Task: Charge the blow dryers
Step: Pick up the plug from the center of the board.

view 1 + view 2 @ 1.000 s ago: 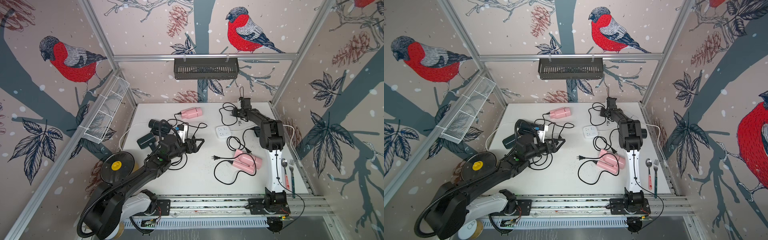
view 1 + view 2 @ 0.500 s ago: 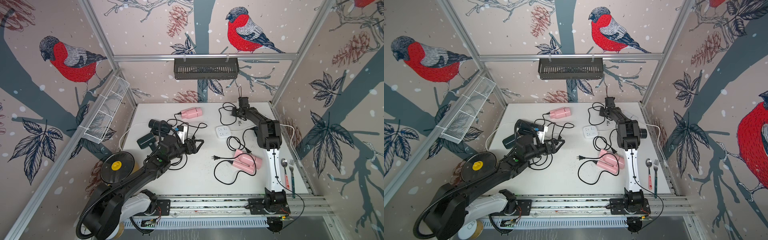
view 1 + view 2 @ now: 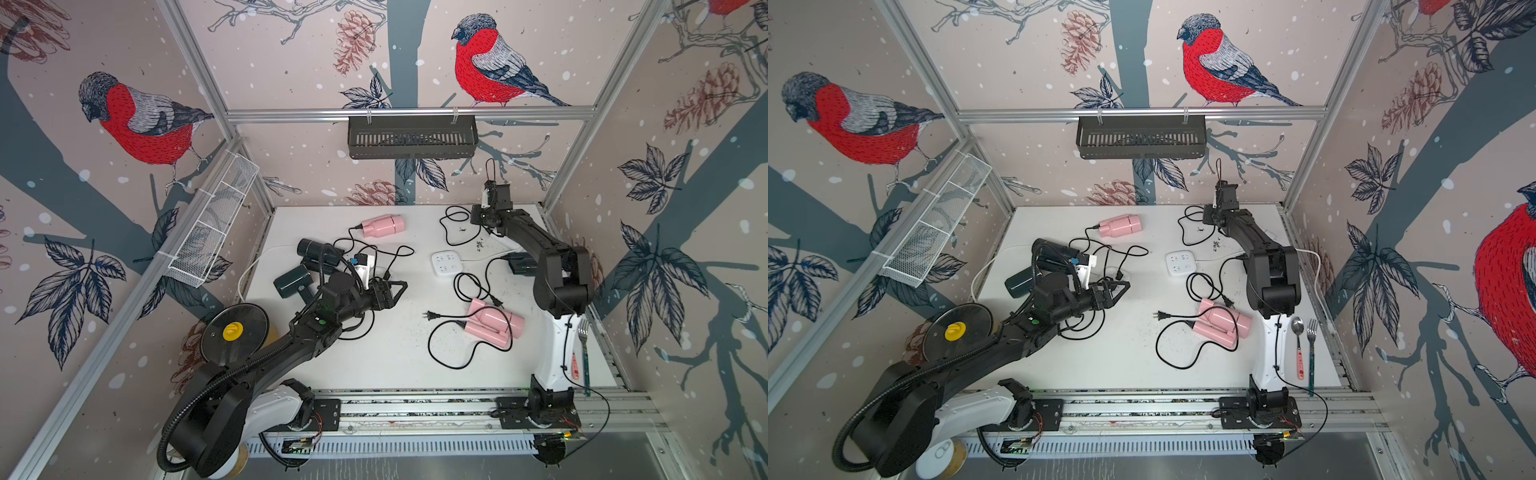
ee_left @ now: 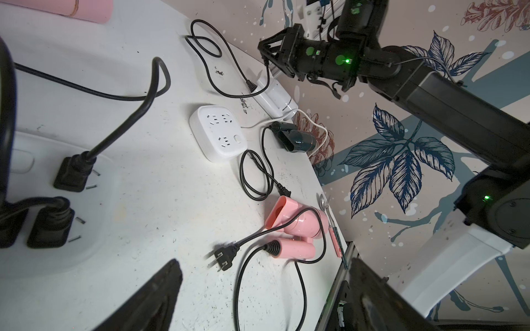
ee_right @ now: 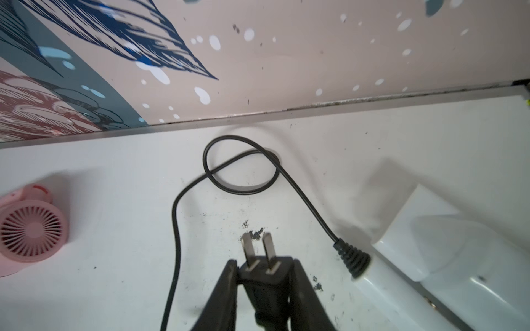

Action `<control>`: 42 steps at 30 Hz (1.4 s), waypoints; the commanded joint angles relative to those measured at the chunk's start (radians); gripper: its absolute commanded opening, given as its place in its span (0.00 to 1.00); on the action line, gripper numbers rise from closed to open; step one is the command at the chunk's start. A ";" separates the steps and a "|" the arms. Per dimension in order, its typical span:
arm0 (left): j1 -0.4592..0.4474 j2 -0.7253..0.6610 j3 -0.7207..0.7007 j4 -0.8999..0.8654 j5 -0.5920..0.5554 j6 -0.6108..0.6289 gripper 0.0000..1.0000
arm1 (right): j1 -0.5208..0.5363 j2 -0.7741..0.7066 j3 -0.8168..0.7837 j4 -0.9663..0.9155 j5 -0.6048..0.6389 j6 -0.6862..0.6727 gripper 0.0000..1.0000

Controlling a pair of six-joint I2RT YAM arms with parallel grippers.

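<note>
Item: white blow dryer (image 5: 430, 258), lying in the far right corner of the counter (image 5: 114, 215), with its cord (image 5: 243, 172) looped along the far edge. You now have its plug (image 5: 266, 275) pinched in the right claw (image 5: 263, 266); the jaws have just drawn in onto the body, leaving the prongs clear. The pickup looks done, so the likely next step is carrying it to the free power strip (image 3: 446, 262) mid-counter. The left claw (image 3: 397, 287) is spread wide and empty. The pink dryer (image 3: 494, 328) near the right edge is still unplugged.
</note>
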State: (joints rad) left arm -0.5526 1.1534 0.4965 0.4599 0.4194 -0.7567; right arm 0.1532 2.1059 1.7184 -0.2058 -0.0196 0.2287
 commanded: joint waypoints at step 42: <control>-0.026 0.454 0.293 0.534 0.393 -0.247 0.61 | 0.206 -0.849 -0.846 0.181 -0.772 -0.051 0.17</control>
State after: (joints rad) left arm -0.5732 1.5822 0.7765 0.8509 0.7734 -0.9470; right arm 0.3489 1.2633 0.8776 -0.0654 -0.7048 0.1619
